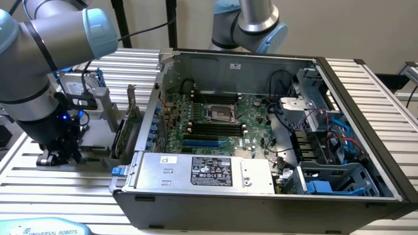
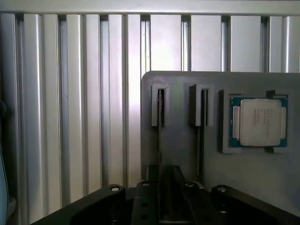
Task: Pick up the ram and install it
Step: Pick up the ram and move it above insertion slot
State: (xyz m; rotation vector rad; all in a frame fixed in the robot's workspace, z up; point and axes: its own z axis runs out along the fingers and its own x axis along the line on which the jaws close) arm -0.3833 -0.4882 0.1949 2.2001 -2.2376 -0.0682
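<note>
One ram (image 2: 160,110) stands edgewise in a gray holder (image 2: 180,140), the gripper (image 2: 161,187) over it, nine o'clock from the computer case (image 1: 261,196); its grasp cannot be told.

There's the ram (image 2: 161,108), upright on its long edge, seen edge-on as a thin dark strip in the holder (image 2: 180,145) slot nearest the rounded corner, with a second stick (image 2: 202,108) slotted parallel beside it.

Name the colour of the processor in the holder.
The processor is silver, green-edged; clearest in wrist view.
</note>
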